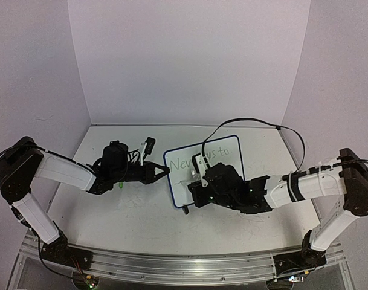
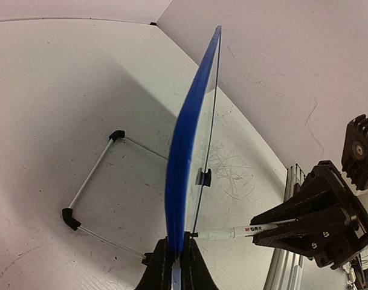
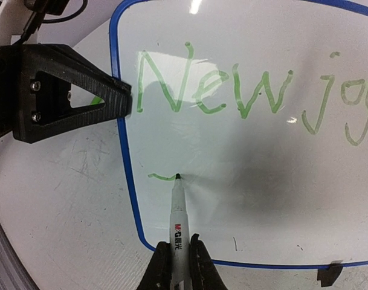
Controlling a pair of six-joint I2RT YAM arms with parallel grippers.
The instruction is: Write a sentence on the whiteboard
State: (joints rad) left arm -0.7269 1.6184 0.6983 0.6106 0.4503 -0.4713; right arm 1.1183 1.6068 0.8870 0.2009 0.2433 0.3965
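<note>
**Marker tip on the board's second line**

Pinched between the pressed-in jaws of the right gripper (image 3: 177, 266), a slim green marker (image 3: 179, 220) touches its tip to the whiteboard (image 3: 250, 193) at the end of one short stroke. Above it, the sentence (image 3: 232, 90) reads "New joys to" so far.

The board looks thin, stiff and light, with a slick face. It leans on a wire stand (image 2: 93, 181) at mid-counter (image 2: 57, 109), so pen pressure would probably slide or tip it. The blue rim is the sensible hold, and the left gripper (image 2: 176, 254) has its jaws clamped on the board's left edge there.

The left arm reaches in low from the left with its wrist level. The right forearm lies low across the counter, wrist aimed at the board.
</note>
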